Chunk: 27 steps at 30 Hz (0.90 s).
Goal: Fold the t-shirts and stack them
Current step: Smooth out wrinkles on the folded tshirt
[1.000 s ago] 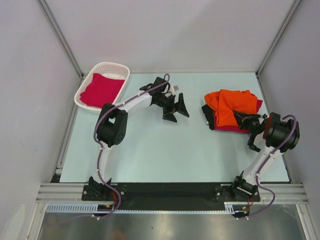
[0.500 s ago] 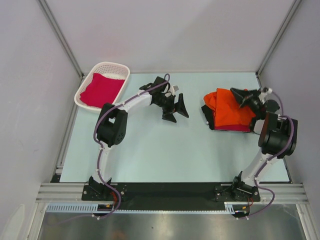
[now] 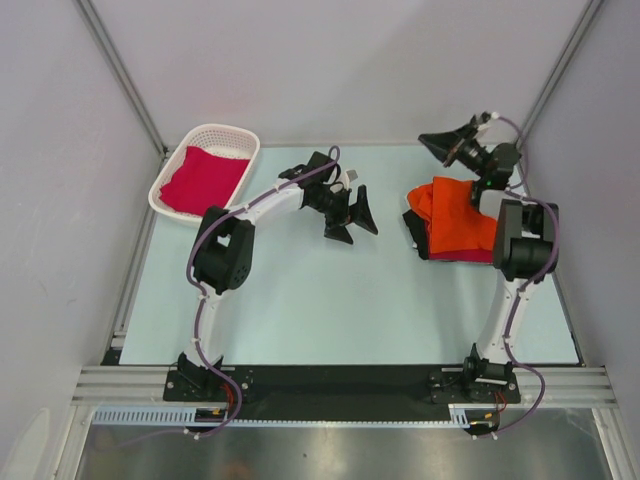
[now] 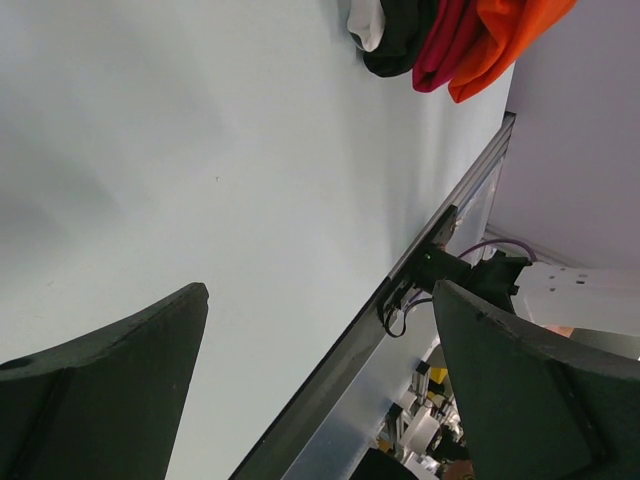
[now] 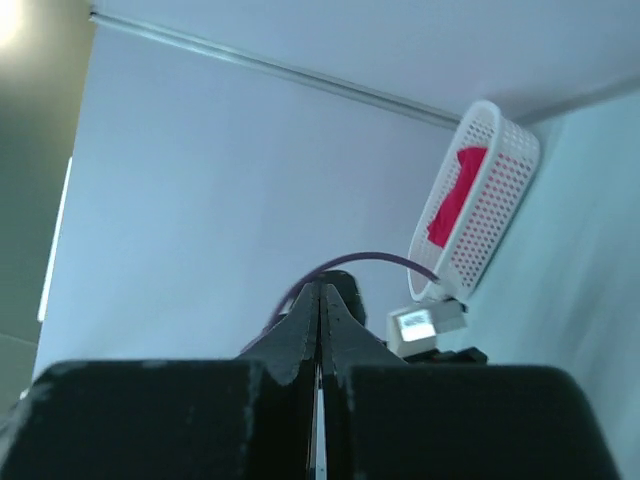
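The white lattice basket [image 3: 224,132] sits at the far left corner of the worktop [image 3: 300,300], with one crimson t-shirt [image 3: 203,178] lying fairly flat inside it. On the far right of the worktop lies a pile: the orange t-shirt [image 3: 462,222] is folded on top, the edge of a second crimson t-shirt [image 3: 462,257] shows beneath it, and dark cloth [image 3: 413,228] shows at its left side. The left pincer [image 3: 354,223] hangs wide open and empty over the middle. The right pincer [image 3: 428,141] is pressed closed on nothing, raised beyond the pile.
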Each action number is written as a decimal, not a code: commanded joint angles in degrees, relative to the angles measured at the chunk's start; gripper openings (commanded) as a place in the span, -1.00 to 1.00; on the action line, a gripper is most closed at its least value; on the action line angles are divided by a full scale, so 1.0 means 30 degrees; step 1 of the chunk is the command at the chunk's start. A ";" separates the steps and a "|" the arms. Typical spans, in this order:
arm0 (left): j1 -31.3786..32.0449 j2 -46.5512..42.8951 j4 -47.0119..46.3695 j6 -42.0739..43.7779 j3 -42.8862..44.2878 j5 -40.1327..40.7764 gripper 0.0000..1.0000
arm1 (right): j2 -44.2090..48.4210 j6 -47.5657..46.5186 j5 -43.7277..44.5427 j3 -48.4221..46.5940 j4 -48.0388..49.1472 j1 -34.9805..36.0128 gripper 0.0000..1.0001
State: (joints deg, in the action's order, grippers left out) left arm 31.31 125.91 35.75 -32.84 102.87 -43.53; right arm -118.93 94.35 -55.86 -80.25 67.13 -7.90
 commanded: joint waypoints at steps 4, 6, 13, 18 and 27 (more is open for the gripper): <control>-0.0182 -0.0426 0.0417 0.0605 0.0603 0.0359 0.99 | -0.3566 -0.0363 0.0540 0.1051 -0.0583 0.1898 -1.00; -0.0270 -0.0455 0.0418 0.0605 0.0574 0.0475 0.99 | -0.4123 -0.0946 0.0688 0.2278 -0.1365 0.2280 -1.00; -0.0329 -0.0368 0.0448 0.0605 0.0515 0.0418 0.99 | -0.5560 -0.3960 0.1244 0.4043 -0.3448 0.3629 -1.00; -0.0329 -0.0425 0.0565 0.0634 0.0544 0.0359 0.99 | -0.5504 -0.5982 0.1713 0.3782 -0.6479 0.3835 -1.00; -0.0330 -0.0484 0.0652 0.0751 0.0837 0.0330 0.99 | -0.5854 -0.7163 0.2096 0.2551 -0.9374 0.3395 -1.00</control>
State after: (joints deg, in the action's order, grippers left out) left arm 30.72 125.91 37.54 -32.38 102.87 -42.15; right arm -132.00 74.28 -50.09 -73.65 46.04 2.17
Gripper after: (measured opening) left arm 0.996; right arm 0.008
